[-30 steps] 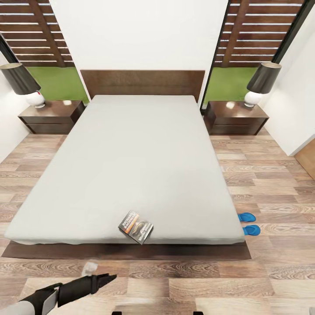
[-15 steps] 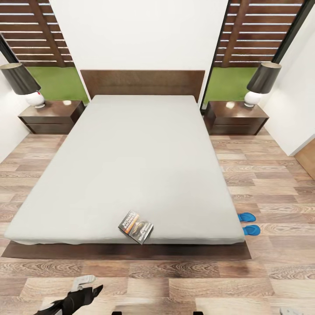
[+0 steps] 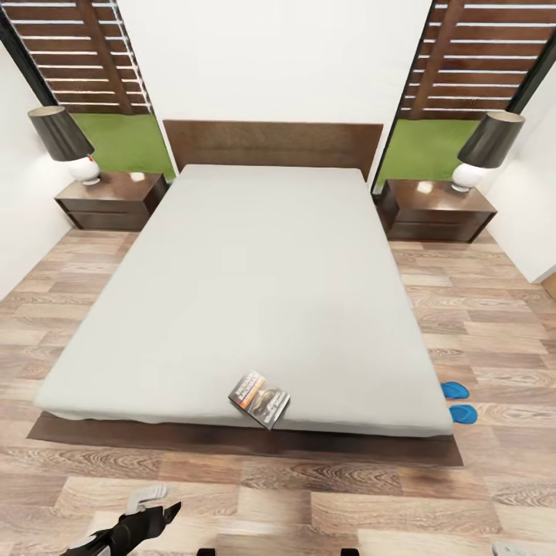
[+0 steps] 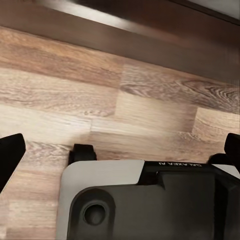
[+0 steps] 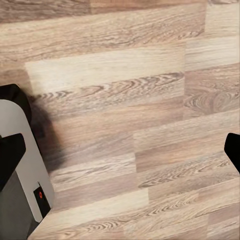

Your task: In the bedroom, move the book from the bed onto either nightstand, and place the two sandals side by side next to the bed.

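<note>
Two sandals (image 3: 459, 403) lie at the bed's (image 3: 255, 286) four o'clock; the book (image 3: 259, 398) at six. Wrist views give floor (image 5: 130, 100), both grippers spread wide, seemingly empty.

From the head we looked down from the foot of the bed (image 3: 255, 270) along it toward the headboard (image 3: 272, 143), well back. Both wrist cameras faced down, close over the plank floor (image 5: 130, 100), which all three views shared; our left one also caught the bed frame (image 4: 150, 35).

wood-plank floor (image 5: 130, 100) | grey robot base (image 5: 20, 185) at edge | dark fingers (image 5: 10, 152) spread wide
</note>
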